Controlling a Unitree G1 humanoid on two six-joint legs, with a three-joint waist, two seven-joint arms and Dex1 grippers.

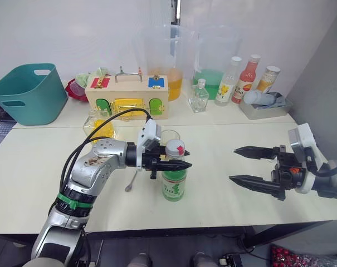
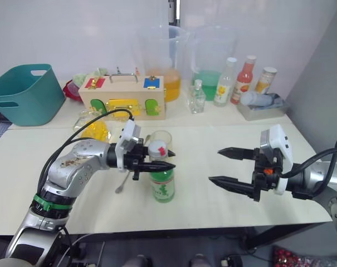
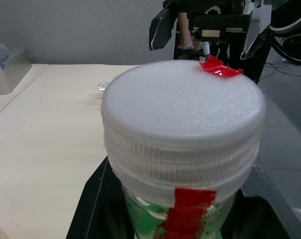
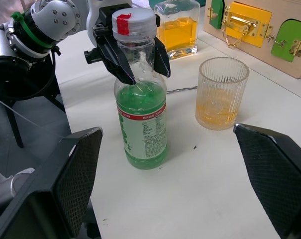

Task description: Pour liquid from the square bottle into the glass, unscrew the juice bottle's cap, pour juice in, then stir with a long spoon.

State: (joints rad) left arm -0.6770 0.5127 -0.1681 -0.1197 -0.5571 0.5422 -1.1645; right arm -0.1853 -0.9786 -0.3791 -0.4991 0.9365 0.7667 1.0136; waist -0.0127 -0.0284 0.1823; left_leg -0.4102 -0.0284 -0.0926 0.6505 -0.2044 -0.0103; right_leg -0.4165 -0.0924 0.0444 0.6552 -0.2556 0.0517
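Teal basket (image 1: 28, 92), wooden latch box (image 1: 127, 97)

Left pincer (image 1: 176, 165) closed round the bottle neck; right pincer (image 1: 243, 164) spread wide, level.

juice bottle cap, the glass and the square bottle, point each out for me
cap (image 4: 134, 23), right wrist view, on its ribbed side.
glass (image 4: 222, 101), right wrist view, on its ribbed wall.
square bottle (image 4: 177, 31), right wrist view, on its yellow-filled body.
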